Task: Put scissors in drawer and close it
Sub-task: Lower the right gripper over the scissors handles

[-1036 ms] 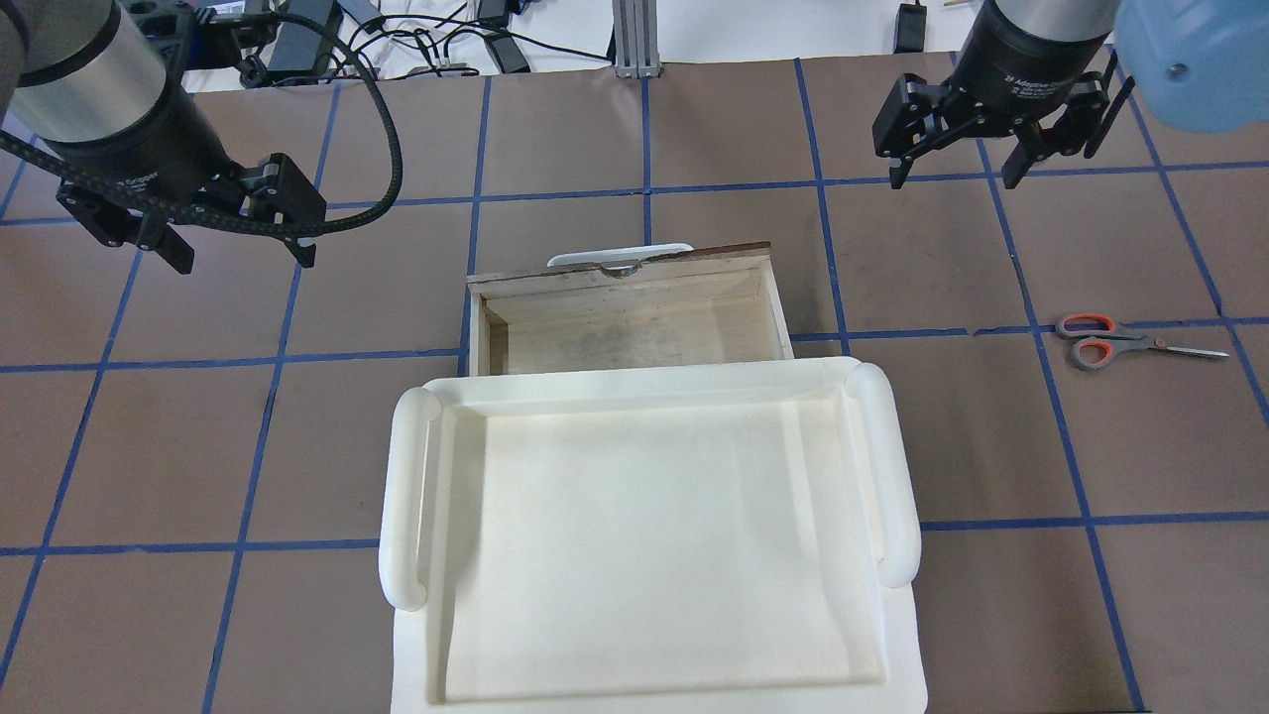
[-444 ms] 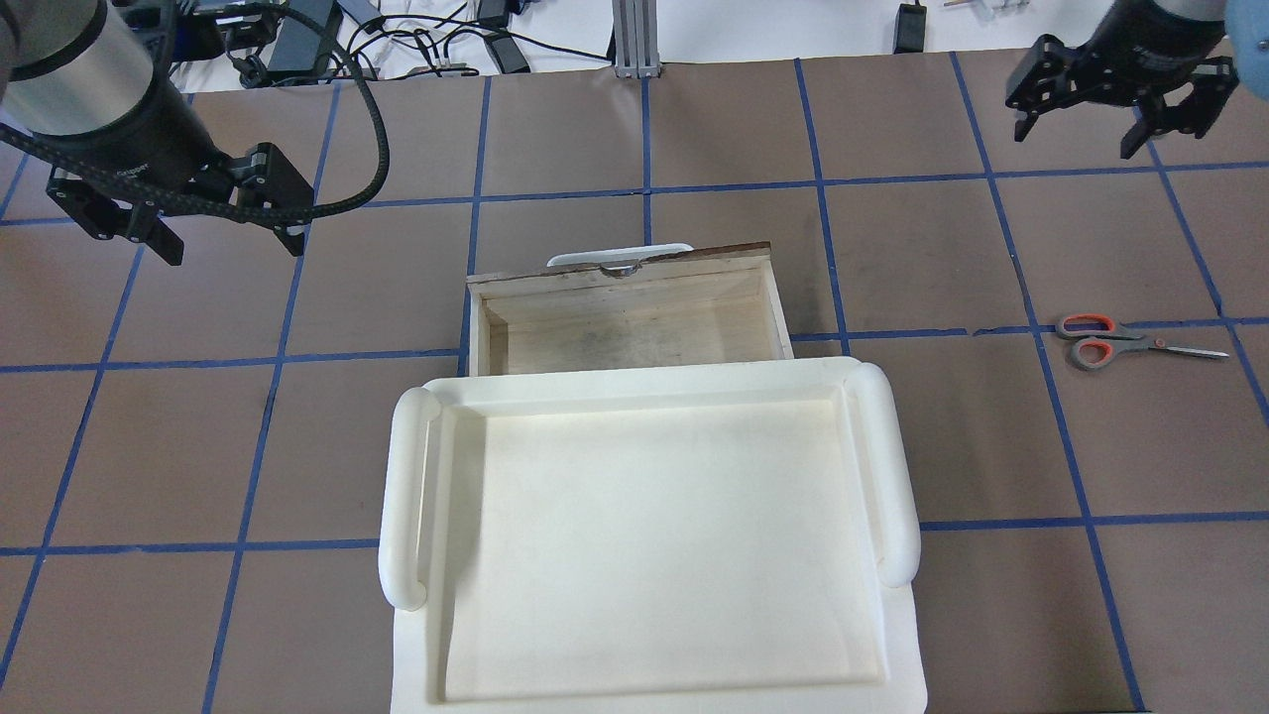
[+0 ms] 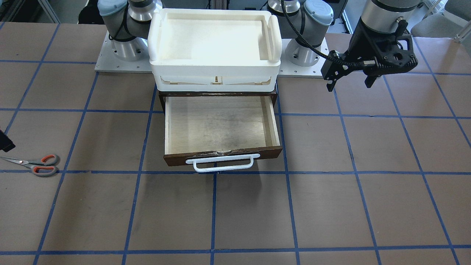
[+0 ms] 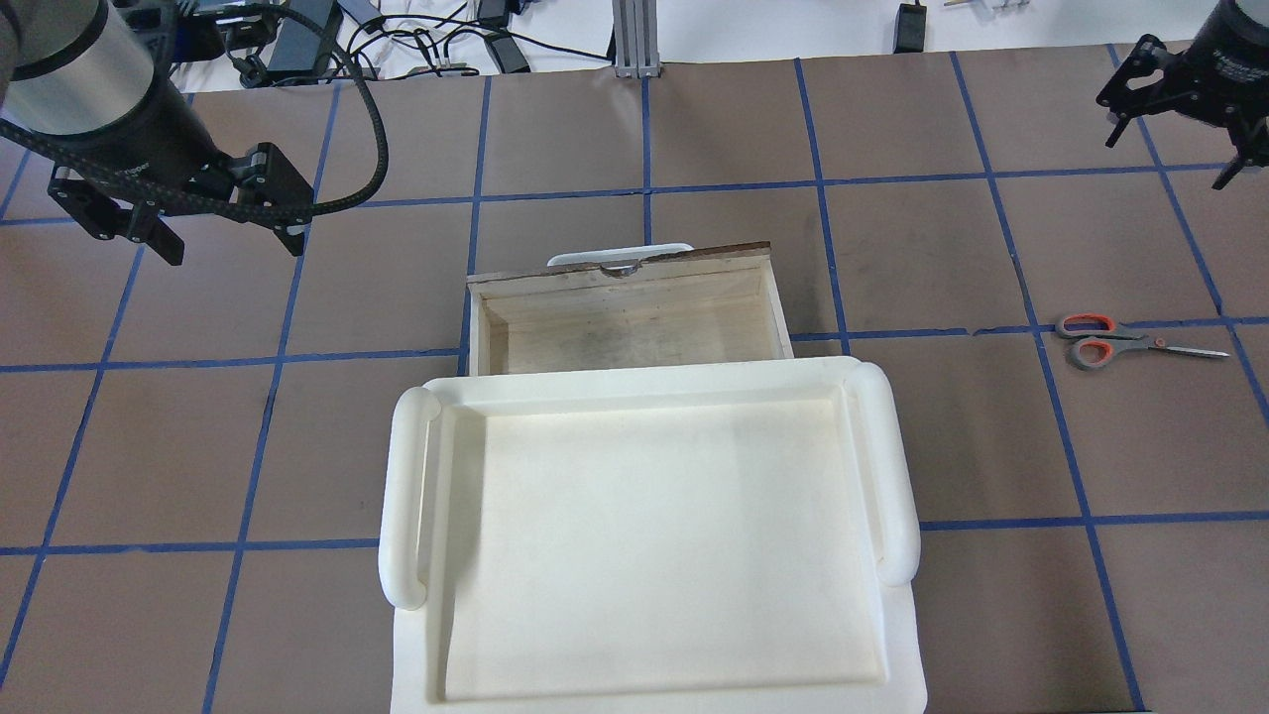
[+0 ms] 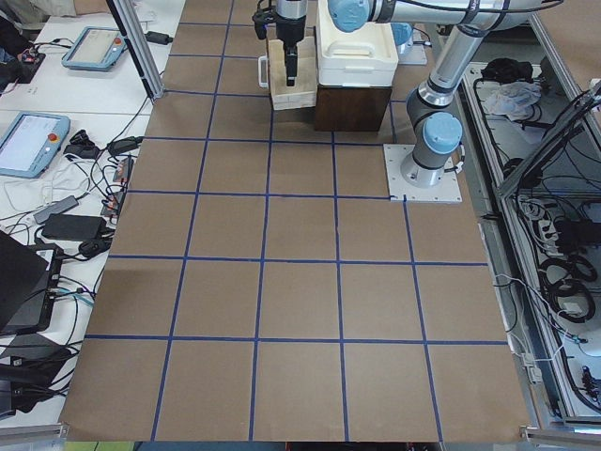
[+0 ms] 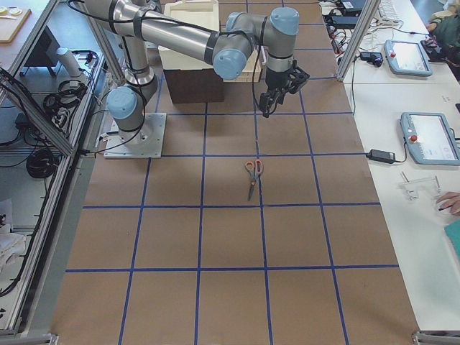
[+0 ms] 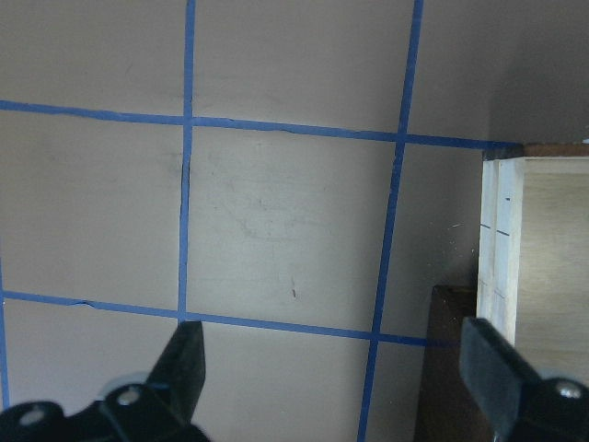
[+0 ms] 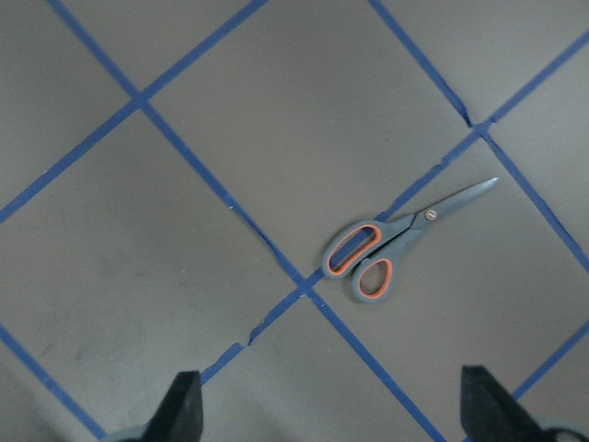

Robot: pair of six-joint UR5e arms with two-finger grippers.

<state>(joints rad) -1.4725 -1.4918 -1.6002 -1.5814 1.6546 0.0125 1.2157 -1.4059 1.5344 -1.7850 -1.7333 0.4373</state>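
The scissors (image 4: 1130, 342), with grey loops lined in orange-red, lie flat on the brown table at the right, blades pointing right. They also show in the front view (image 3: 35, 165) and the right wrist view (image 8: 386, 253). The drawer (image 4: 634, 332) stands pulled open and empty, its white bar handle (image 3: 222, 162) on the dark front. My right gripper (image 4: 1168, 159) is open and empty, hovering beyond the scissors at the far right. My left gripper (image 4: 231, 243) is open and empty, left of the drawer; the drawer's corner shows in its wrist view (image 7: 502, 239).
A white foam-like tray (image 4: 406, 496) sits on top of the dark cabinet that holds the drawer. Blue tape lines grid the brown table. Cables and power bricks (image 4: 297, 40) lie beyond the table's far edge.
My right gripper has moved right and farther away, toward the view's far right edge. My left gripper has shifted slightly left. The scissors and drawer have not moved.
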